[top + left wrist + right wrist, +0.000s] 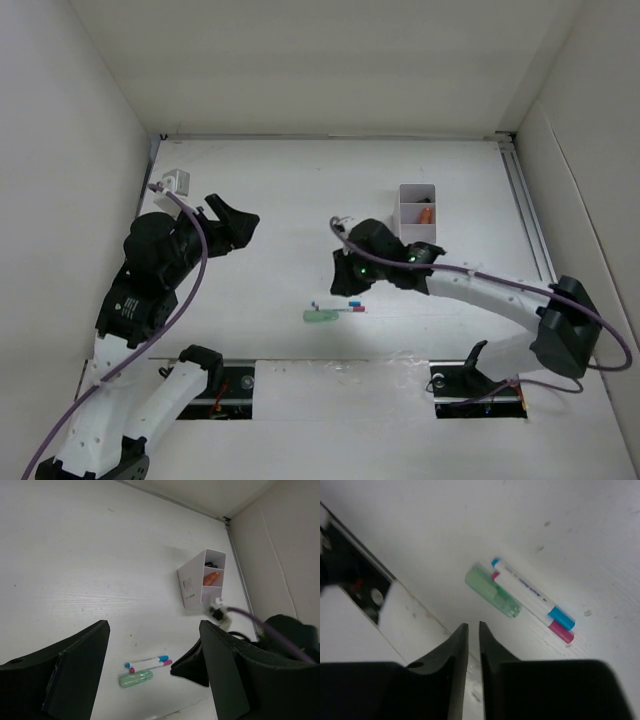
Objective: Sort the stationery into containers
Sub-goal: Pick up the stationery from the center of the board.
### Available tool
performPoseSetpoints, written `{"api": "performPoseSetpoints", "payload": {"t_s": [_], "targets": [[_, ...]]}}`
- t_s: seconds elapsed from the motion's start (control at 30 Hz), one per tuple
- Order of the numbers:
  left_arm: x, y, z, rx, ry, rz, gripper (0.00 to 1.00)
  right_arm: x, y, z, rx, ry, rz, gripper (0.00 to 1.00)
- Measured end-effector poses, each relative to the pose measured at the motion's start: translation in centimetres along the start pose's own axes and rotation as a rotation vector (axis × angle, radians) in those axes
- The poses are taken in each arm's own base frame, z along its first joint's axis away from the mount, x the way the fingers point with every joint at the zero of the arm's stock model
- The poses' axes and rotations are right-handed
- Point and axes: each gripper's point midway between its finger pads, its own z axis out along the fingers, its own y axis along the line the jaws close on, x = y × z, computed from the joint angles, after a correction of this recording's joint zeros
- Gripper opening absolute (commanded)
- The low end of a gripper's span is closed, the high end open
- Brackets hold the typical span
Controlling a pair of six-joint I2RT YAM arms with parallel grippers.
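Right tool: fingers pressed together with only a slit between them, nothing in it. It hangs over the desk on the near-left side of the box, just short of the loose pens.
Left tool: spread and holding nothing, well apart from the box to its right.
Green marker: flat on the desk, near-left of the box, right against the pens.
Blue-capped pen and pink-capped pen: side by side and touching, farther from the box than the right tool.
Orange marker: already in the box, in what looks like the middle compartment.
Risk, closed fingers: if it comes down like this, the right tool would likely shove the pens instead of gripping one.
Risk, crowding: with three things packed together, a pinch may catch two or set a neighbour rolling away from the box.
Risk, box: the right arm passes close beside the box, so a wide swing could tip it.
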Motion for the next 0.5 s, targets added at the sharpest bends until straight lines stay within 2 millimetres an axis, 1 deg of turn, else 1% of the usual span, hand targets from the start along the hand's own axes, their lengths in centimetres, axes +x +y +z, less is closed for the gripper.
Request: {"api": "performPoseSetpoints", "payload": {"t_s": [0.07, 0.1, 0.2, 0.3, 0.37, 0.43, 0.5], "targets": [[-0.6, -0.4, 0.0, 0.006, -0.013, 0.004, 0.70, 3.4, 0.9, 1.3, -0.013, 0.120, -0.043, 0.35], [-0.8, -0.5, 0.0, 0.007, -0.015, 0.004, 0.70, 4.6, 1.1, 1.8, -0.014, 0.164, -0.058, 0.49], [-0.9, -0.6, -0.1, 0.009, -0.019, 0.005, 0.70, 7.4, 1.0, 3.5, 0.020, 0.289, -0.112, 0.56], [-1.1, -0.7, -0.2, 0.011, -0.021, 0.005, 0.70, 8.2, 1.0, 4.6, 0.041, 0.335, -0.146, 0.58], [-1.1, -0.7, -0.3, 0.010, -0.020, 0.005, 0.70, 8.9, 0.8, 5.4, 0.052, 0.364, -0.171, 0.61], [-1.2, -0.8, -0.4, 0.010, -0.026, 0.005, 0.70, 9.6, 0.3, 5.8, 0.074, 0.389, -0.187, 0.65], [-1.2, -0.8, -0.6, 0.010, -0.027, 0.005, 0.70, 10.1, -0.4, 6.0, 0.096, 0.411, -0.193, 0.65]]}}
